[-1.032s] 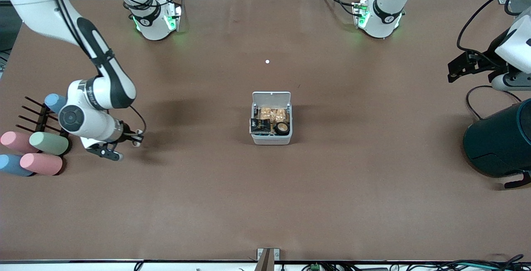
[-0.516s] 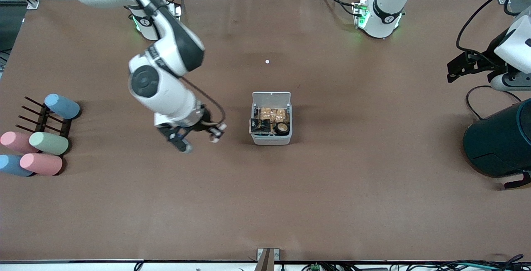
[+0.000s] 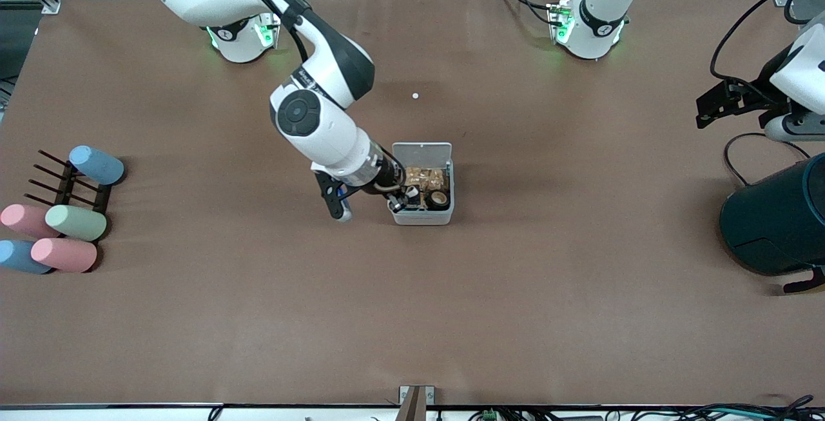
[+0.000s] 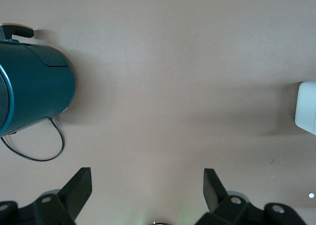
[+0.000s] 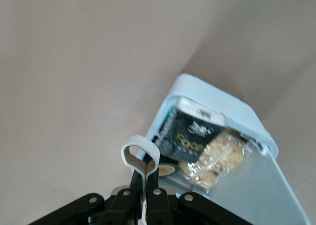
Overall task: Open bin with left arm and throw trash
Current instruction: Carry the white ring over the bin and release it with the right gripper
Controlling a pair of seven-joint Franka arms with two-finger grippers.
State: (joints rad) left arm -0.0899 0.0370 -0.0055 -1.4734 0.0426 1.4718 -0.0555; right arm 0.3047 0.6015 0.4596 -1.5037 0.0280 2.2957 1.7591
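Swinging in from the rack end of the tabletop (image 3: 258, 318), the right arm has crossed in the last second and now has its right pincer (image 3: 401, 200) over the edge of the bin (image 3: 422, 216) on the right arm's side, where a moment ago it was over bare brown surface. That pincer's fingers are pressed together on a thin white loop (image 5: 140, 158), and the right wrist view shows the loop's rounded end sticking out just over the bin's corner. Big item first: the dark teal drum (image 3: 776, 221) lies at the left arm's end, unmoved, and above it the left pincer (image 4: 148, 188) waits with its jaws spread wide and nothing between them. At the other end the pastel cylinders (image 3: 71, 222) sit by their black rack (image 3: 67, 182), same as before. The bin stands mid-tabletop with its white lid (image 3: 422, 150) tipped open on the side toward the robots' bases. Inside it, the black printed packet (image 5: 190, 133) lies against the wall nearest the right pincer, a clear bag of golden snacks (image 3: 425, 178) fills the part by the lid, and the black ring (image 3: 439, 200) with its beige centre sits in the corner nearer the front camera. One tiny white speck (image 3: 415, 95) rests on the surface between bin and bases.
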